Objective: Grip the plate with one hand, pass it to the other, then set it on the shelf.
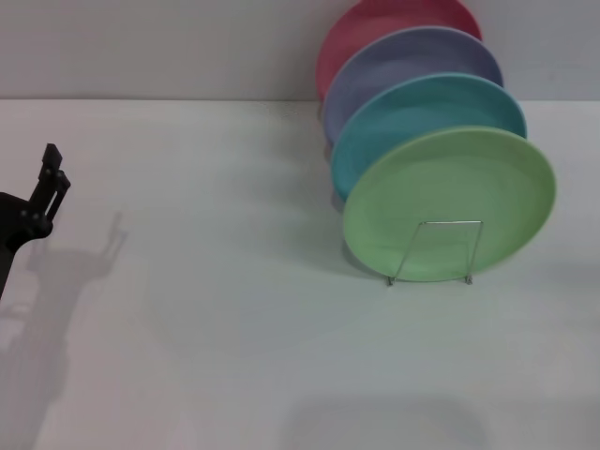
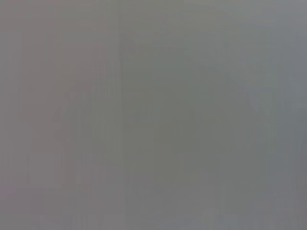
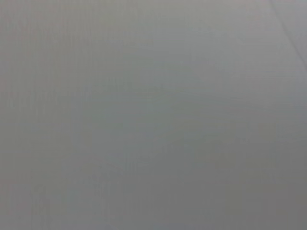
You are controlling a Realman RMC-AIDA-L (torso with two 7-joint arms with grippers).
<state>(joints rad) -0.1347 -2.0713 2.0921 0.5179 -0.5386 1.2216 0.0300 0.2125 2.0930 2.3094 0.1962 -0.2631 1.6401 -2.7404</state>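
Four round plates stand on edge in a row, and the front one is the round, light green, matte plastic plate (image 1: 450,202) with a shallow raised rim. It leans upright in the small silver wire plate rack (image 1: 436,251), whose thin bent rod loop crosses its lower face; its broad face looks toward the robot and its rim runs roughly left to right. Close behind it stand the round turquoise plate (image 1: 412,117), the round lavender plate (image 1: 403,66) and the round pink plate (image 1: 366,28), each overlapped by the one in front.

By the look of it the plate is already seated in the rack (so little seems left to do). It lies well to the right of the only arm in sight: the black left gripper (image 1: 52,169) sits at the left edge of the head view, well apart from the rack, its jaws pointing up and away. I cannot tell whether those jaws are spread or pressed together. No right gripper shows anywhere.

Everything rests on a plain white desk (image 1: 234,328), with a pale wall (image 1: 141,47) behind. Both wrist views show only blank grey.
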